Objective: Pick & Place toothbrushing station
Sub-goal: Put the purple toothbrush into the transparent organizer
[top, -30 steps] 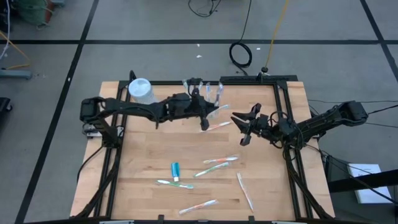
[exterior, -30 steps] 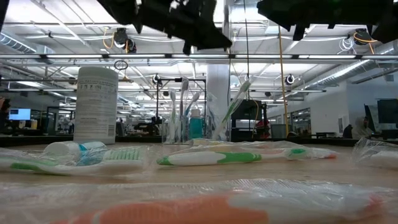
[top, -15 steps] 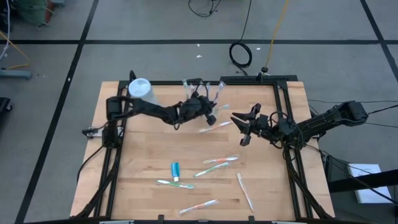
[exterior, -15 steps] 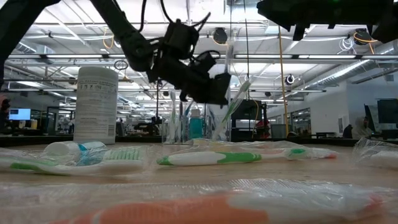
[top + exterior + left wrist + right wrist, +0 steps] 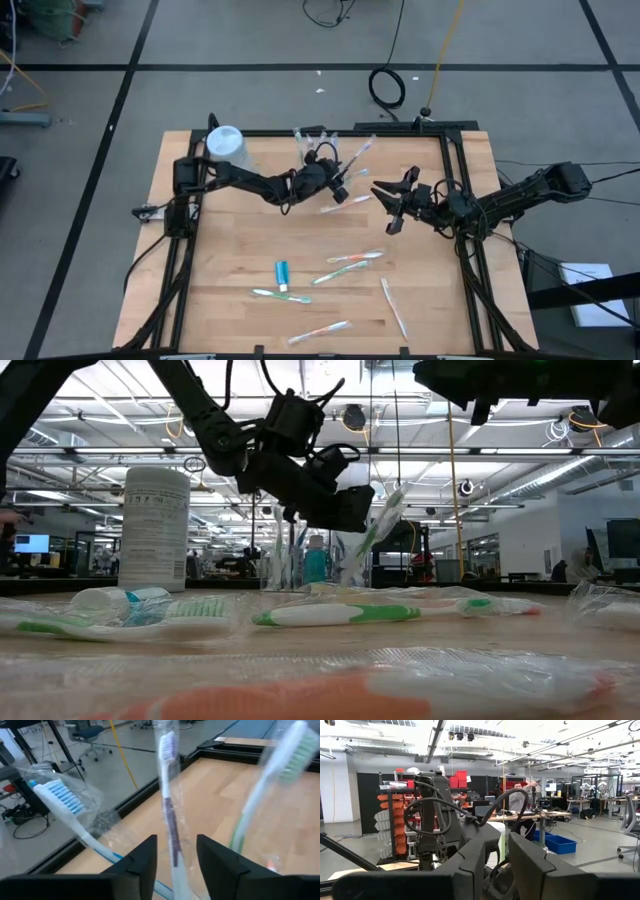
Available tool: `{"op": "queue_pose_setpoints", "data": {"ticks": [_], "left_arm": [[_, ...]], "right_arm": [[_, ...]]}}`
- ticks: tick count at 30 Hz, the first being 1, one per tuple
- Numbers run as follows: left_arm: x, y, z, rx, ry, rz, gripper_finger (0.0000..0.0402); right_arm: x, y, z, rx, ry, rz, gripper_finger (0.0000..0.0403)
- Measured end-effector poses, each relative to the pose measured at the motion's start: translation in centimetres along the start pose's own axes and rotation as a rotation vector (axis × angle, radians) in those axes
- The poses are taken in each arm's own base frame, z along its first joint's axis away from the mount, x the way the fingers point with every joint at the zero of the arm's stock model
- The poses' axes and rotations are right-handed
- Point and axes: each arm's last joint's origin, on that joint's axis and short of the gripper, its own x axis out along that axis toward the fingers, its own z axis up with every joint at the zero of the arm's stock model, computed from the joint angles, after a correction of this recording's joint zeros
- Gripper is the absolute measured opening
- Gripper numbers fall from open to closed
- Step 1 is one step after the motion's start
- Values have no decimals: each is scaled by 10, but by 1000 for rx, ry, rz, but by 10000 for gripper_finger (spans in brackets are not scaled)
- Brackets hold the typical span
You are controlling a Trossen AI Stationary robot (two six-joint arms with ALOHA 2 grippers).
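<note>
The clear cup (image 5: 318, 143) stands near the table's far edge with several wrapped toothbrushes upright in it. My left gripper (image 5: 176, 840) is beside it, open. One wrapped toothbrush (image 5: 168, 795) stands between its fingers, a blue-bristled toothbrush (image 5: 60, 795) and a green one (image 5: 295, 755) to either side. The cup itself is hidden in the left wrist view. In the high view that toothbrush (image 5: 362, 152) leans toward the far right. My right gripper (image 5: 385, 207) hangs open and empty above the table's right half. My left gripper's open fingers (image 5: 142, 862) stand level on either side of the wrapped toothbrush's handle (image 5: 172, 827), which rises upright between them. Whether either finger touches the wrapping, I cannot tell.
A larger white container (image 5: 226, 145) stands at the far left. Loose wrapped toothbrushes lie on the wood: an orange one (image 5: 347, 200) by the grippers, and several more (image 5: 352, 258) toward the near edge. A blue toothpaste tube (image 5: 282, 274) lies among them. A black frame (image 5: 455, 200) rims the table.
My left gripper has come down from above the table to the cup, tipping its fingers lower. The wrapped toothbrush that came with it now stands at the cup, its top leaning toward the far right.
</note>
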Motion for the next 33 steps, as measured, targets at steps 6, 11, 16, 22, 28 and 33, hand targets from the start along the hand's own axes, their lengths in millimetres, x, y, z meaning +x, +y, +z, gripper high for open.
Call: {"op": "queue_pose_setpoints", "data": {"ticks": [6,11,16,22,28,33], "left_arm": [[-1,-3,1,3,-6,-7,162],[-1,-2,-1,15,14,-5,144],[-16,1,22,53,-13,-14,111],[-68,17,74,81,15,-61,99],[-138,42,116,102,24,-96,107],[-193,66,137,76,11,-122,103]], "right_arm": [[0,0,0,0,0,0,82],[0,0,0,1,2,-14,82],[1,-7,-10,-60,102,-186,79],[5,-23,-26,-90,232,-277,84],[10,-41,-42,-29,306,-384,118],[17,-61,-55,9,338,-479,154]]}}
